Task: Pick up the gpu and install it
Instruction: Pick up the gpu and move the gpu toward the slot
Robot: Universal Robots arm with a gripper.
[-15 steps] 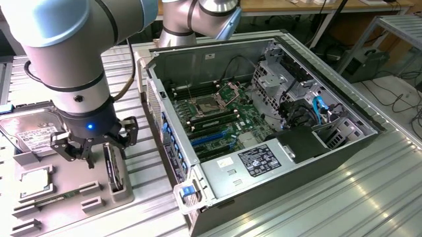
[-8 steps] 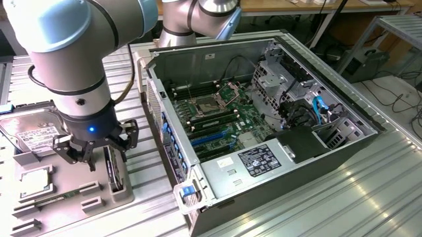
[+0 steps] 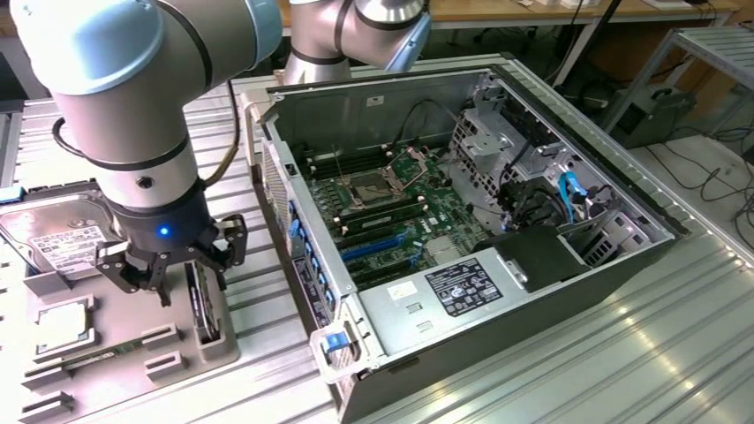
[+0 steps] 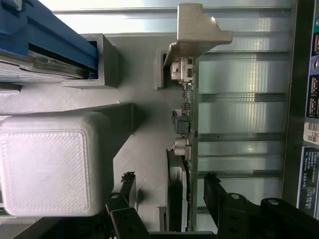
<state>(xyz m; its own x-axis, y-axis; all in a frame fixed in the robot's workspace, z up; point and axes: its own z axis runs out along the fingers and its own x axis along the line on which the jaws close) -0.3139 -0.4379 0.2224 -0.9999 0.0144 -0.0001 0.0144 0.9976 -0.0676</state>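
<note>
Hanging low over a gray tray (image 3: pixel 210 352) at the exterior view's left, the pincer (image 3: pixel 177 269) stood open on the end of the arm. The graphics card (image 3: pixel 208 309) stood on its edge in a slot of that tray, right beneath the pincer. In the wrist view the card ran edge-on between the two black fingers (image 4: pixel 124 191), one on each side of it. A gap showed between each finger and the card, so nothing was gripped. The card's silver bracket (image 4: pixel 197 32) sat at the end farthest from the fingers, resting against a gray post of the tray. A white block (image 4: pixel 50 164) stood on the tray beside the card and apart from it.

A hard drive (image 3: pixel 53 238) with a white label lay flat in the tray, on the exterior view's left of the pincer. A small square chip (image 3: pixel 59 325) lay nearer the camera than the drive.

The tray sat on a ribbed metal tabletop (image 3: pixel 589 353). Just beside it, to the exterior view's right, an open computer case (image 3: pixel 471 309) lay on its side. Its green circuit board (image 3: pixel 389 212) faced up, and no card stood in the blue slots.
</note>
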